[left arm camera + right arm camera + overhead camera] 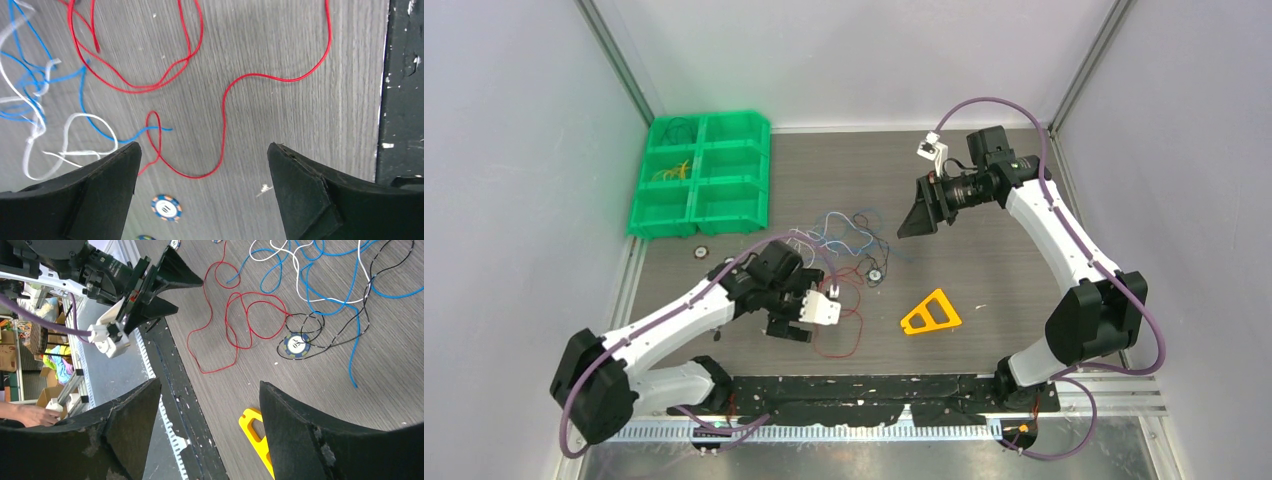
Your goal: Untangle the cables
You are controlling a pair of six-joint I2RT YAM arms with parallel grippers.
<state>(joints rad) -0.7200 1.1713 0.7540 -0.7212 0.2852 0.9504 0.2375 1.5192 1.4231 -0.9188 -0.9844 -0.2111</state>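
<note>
The left arm (674,318) and right arm (1056,228) share white links, black joints, looping purple cables (994,100), black wedge jaws, white wrist cameras (931,151).

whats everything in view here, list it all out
cable tangle: one, red, blue, white and black strands, mid-table
yellow cables: a few, yellow, middle-left tray compartment
black cables: a few, black, far-left tray compartment
bin tray: one, green, six compartments, far left
poker chips: at least two, blue-white, in the tangle and by the tray
triangular piece: one, orange-yellow, right of the tangle
table: one, grey woodgrain
left gripper: black, open over red strands
right gripper: black, open, just right of centre
</note>
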